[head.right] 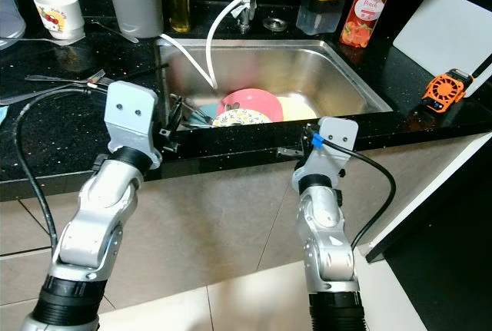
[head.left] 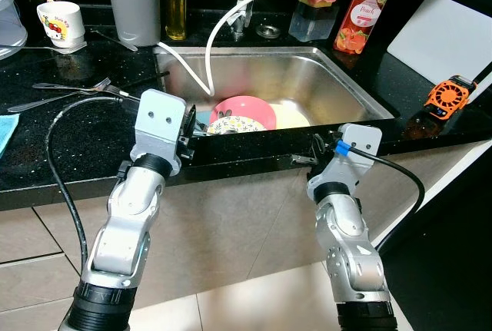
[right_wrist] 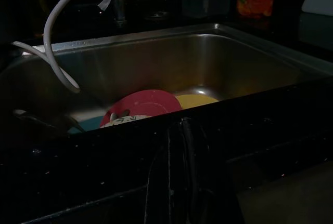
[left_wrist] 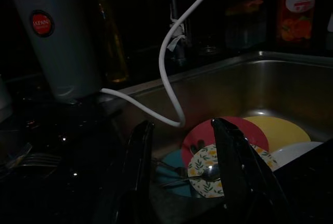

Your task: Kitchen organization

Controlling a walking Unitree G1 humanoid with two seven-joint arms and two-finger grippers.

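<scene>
Steel sink sat in the black table, and all places are given from it. Inside, near the front wall, lay a pink plate, a flowered plate overlapping it in front, a yellow plate to the right, and a teal plate to the left with a spoon on the flowered one. White hose ran from the tap down into the sink. Left pincer was at the sink's front left corner, fingers apart, nothing between them, pointing over the plates. Right pincer was low at the sink's front edge, right of centre, against the black table front, fingers together and holding nothing. Behind the sink stood a grey flask, an oil bottle, a sponge box and a red soap bottle. Left of the sink were a mug and forks. Right of it lay an orange fan and a white board.
</scene>
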